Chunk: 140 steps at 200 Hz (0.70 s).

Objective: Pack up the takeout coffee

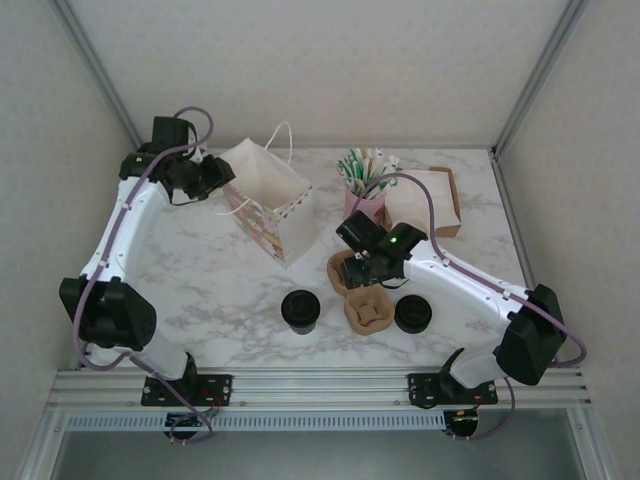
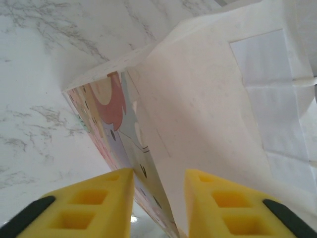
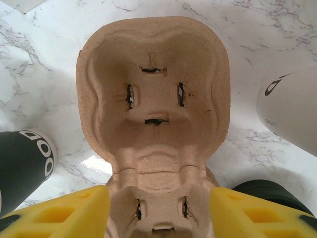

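Note:
Two takeout coffee cups with black lids stand near the front of the table, one (image 1: 300, 310) left of a brown pulp cup carrier (image 1: 367, 310) and one (image 1: 412, 313) right of it. My right gripper (image 1: 365, 268) is over the carrier (image 3: 153, 99). Its yellow fingers (image 3: 74, 210) are open on both sides of the carrier's near pocket. A patterned paper bag (image 1: 272, 200) stands open at the back left. My left gripper (image 1: 212, 178) is at its left rim, jaws astride the bag wall (image 2: 148, 163) with a gap left on the inner side.
A pink cup of straws (image 1: 364, 190) and a brown-edged white box (image 1: 428, 200) stand at the back right. In the right wrist view, a black cup with white letters (image 3: 25, 163) sits left of the carrier and a cream cup side (image 3: 292, 114) right of it.

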### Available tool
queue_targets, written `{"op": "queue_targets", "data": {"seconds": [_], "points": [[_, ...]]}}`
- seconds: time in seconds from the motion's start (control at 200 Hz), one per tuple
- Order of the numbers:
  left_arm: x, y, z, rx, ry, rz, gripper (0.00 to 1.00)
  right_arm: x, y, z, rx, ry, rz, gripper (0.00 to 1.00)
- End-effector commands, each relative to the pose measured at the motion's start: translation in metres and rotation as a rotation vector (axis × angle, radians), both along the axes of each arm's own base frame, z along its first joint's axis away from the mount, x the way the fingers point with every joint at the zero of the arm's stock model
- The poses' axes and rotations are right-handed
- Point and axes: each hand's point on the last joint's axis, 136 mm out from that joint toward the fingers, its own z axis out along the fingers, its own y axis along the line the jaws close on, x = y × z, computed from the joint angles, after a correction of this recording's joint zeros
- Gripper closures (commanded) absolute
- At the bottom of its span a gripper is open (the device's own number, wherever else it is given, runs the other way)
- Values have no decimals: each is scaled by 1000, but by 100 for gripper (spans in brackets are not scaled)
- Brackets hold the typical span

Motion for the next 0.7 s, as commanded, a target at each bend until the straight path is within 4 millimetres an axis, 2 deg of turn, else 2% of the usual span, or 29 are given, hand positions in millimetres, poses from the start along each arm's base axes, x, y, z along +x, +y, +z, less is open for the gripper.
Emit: {"op": "queue_targets", "data": {"seconds": [0.0, 0.195, 0.255, 0.3, 0.556, 0.696], "points": [[-2, 0, -1, 40, 19, -28, 80, -1, -5, -3, -24, 20, 12, 44], [-1, -7, 3, 24, 33, -84, 86, -3, -7, -2, -33, 23, 17, 44], [-2, -11, 5, 16, 38, -106, 94, -4, -7, -2, -32, 27, 17, 44], [-4, -13, 6, 10, 45, -124, 97, -4, -8, -1, -33, 27, 17, 43], [-24, -8, 1, 52, 176, -145, 100, -3, -6, 4, -26, 24, 21, 43], [-32, -9, 8, 26, 188, -130, 100, -1, -3, 5, -19, 24, 26, 43]]}}
